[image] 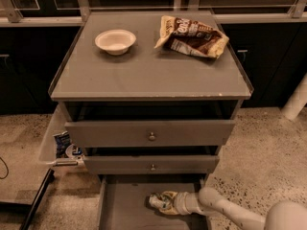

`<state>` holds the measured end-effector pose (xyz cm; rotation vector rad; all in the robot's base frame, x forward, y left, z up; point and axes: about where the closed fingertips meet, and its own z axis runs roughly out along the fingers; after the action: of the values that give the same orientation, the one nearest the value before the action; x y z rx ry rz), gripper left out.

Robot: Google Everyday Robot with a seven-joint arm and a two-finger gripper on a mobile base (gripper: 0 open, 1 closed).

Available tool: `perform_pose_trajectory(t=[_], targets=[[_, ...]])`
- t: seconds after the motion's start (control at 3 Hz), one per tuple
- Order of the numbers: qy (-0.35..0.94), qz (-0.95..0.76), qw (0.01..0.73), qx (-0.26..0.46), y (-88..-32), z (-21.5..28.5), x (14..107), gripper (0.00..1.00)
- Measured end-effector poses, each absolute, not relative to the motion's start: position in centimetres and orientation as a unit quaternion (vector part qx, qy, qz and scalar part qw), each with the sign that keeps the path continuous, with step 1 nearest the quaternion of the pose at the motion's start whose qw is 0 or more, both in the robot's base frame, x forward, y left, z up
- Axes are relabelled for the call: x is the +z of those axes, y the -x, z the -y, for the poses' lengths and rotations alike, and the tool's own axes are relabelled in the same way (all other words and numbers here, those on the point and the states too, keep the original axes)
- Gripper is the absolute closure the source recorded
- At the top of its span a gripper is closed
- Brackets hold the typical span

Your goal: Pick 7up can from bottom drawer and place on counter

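The bottom drawer point(124, 205) is pulled open at the foot of the cabinet. The 7up can point(155, 201) lies on its side on the drawer floor, its silver end facing left. My gripper point(164, 202) reaches in from the lower right on a white arm and sits around the can, low in the drawer. The counter point(144, 75) is the grey top of the cabinet, well above the gripper.
A white bowl point(115, 40) and a brown and cream snack bag point(192, 36) sit at the back of the counter. Two knobbed drawers point(151, 133) hang above the open one. A clear bin point(60, 145) with packets hangs on the cabinet's left side.
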<state>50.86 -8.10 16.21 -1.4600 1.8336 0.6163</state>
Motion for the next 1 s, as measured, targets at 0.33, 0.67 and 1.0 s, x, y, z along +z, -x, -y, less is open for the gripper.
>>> perform_pose_trajectory(t=[0.33, 0.67, 1.0], targets=[[0.566, -0.695, 0.376, 0.237, -49.4, 9.1, 21.0, 1.00], [0.576, -0.680, 0.397, 0.217, -47.8, 10.6, 26.7, 1.00], [0.590, -0.665, 0.418, 0.186, -46.9, 12.3, 33.3, 1.00]])
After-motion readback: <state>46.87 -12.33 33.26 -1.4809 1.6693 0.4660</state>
